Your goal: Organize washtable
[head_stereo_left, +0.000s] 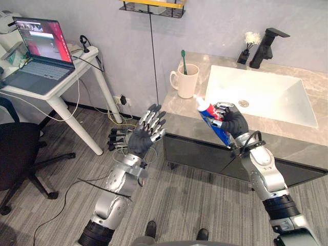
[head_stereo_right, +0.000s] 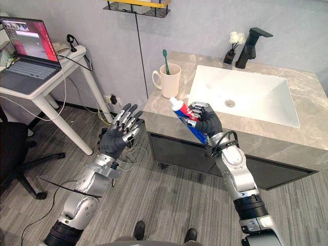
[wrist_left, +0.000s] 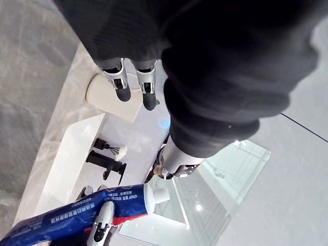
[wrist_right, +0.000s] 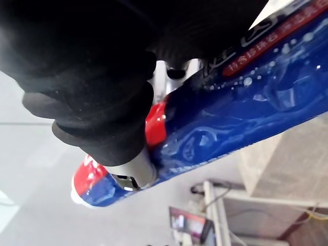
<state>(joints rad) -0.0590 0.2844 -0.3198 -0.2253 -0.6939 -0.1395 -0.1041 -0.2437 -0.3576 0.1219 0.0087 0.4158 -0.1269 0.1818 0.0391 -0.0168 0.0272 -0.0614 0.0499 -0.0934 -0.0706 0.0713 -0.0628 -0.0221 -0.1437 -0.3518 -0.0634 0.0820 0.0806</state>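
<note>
- The robot's right hand point(head_stereo_left: 233, 122) is curled round a toothpaste tube point(head_stereo_left: 206, 110), with fingers and thumb wrapped about the tube's blue body.
- The tube is in the air above the front edge of the countertop point(head_stereo_left: 179, 105), clear of the surface. It is tilted, with its white cap end raised and pointing toward the robot's left. A red and white band sits just below the cap.
- In the right wrist view, the blue tube crosses the hand's dark cover closely, and a silver finger is pressed against it.
- The left hand point(head_stereo_left: 142, 137) is raised over the floor, just beside the countertop's left end. Its fingers are straight and slightly fanned, and it holds nothing.
- Behind the tube, a cream mug point(head_stereo_left: 187, 82) stands upright on the countertop's left part. A green toothbrush point(head_stereo_left: 183, 59) stands in it, bristles up.
- To the right of the mug is a white rectangular basin point(head_stereo_left: 266, 95), set into the grey stone top.
- A black faucet point(head_stereo_left: 267, 46) stands at the basin's back edge. A small dark vase with a white flower point(head_stereo_left: 247, 47) is just beside it.
- Well to the left, an open laptop point(head_stereo_left: 41, 56) sits on a white desk point(head_stereo_left: 66, 84). A black office chair point(head_stereo_left: 18, 154) is nearby.
</note>
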